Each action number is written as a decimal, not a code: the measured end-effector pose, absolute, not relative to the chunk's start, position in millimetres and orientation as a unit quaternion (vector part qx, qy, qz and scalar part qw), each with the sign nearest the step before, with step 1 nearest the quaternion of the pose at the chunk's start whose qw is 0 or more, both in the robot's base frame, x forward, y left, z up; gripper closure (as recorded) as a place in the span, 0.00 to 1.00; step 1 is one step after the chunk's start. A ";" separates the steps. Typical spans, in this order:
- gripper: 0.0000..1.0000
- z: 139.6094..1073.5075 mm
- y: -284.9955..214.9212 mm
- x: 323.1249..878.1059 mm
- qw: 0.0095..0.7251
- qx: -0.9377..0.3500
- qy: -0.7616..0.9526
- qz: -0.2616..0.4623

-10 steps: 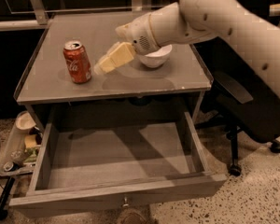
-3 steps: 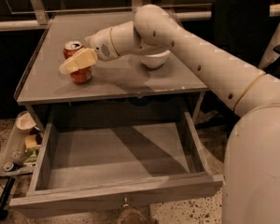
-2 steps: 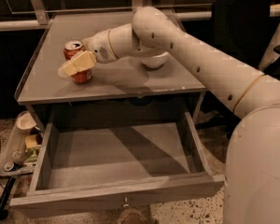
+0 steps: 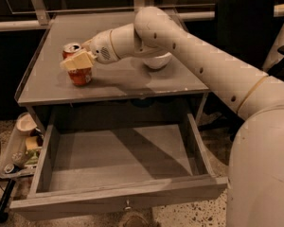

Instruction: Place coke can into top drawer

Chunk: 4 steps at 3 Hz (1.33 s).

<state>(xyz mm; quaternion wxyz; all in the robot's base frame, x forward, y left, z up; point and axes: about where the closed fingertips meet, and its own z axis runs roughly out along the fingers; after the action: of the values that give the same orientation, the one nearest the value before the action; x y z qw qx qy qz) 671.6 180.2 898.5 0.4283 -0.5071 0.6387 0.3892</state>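
A: Entry one. We log the coke can [image 4: 80, 75] on the grey table [image 4: 132, 82], on the left part of the top and nearer the front edge than the far one. It stands upright, with its silver top showing and its red body below.

B: Agreed. We place the gripper [image 4: 75, 59] right at the can, set against it from the right. A pale part of it lies across the can's near side, about halfway up, and covers the lettering.

A: Clamped or slack?

B: We cannot tell. The can's far side is hidden behind the gripper, so we leave that open. The can's base rests on the tabletop.

A: And the arm [image 4: 189, 51]?

B: We see it rise from the right foreground, cross over the right side of the table and bend left to the can. The white bowl [image 4: 157, 60] sits just behind it, near the middle of the top and partly hidden.

A: The top drawer [image 4: 123, 193]?

B: It is pulled out toward us under the tabletop, with its grey floor partly in shadow. A small knob [image 4: 128, 205] sits mid-panel on the near front.

A: So we note that the can is on the tabletop, above the drawer's far left corner and not in it.
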 end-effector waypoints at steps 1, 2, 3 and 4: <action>0.65 898.5 180.3 671.6 0.428 -0.507 0.639 0.389; 0.88 898.5 180.2 671.6 0.428 -0.507 0.639 0.389; 1.00 899.9 168.2 655.8 0.443 -0.498 0.644 0.376; 1.00 919.0 138.9 620.1 0.485 -0.461 0.656 0.349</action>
<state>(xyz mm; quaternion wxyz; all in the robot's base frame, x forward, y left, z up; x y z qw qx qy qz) 620.1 138.9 919.0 0.4849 -0.4606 0.6563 0.3494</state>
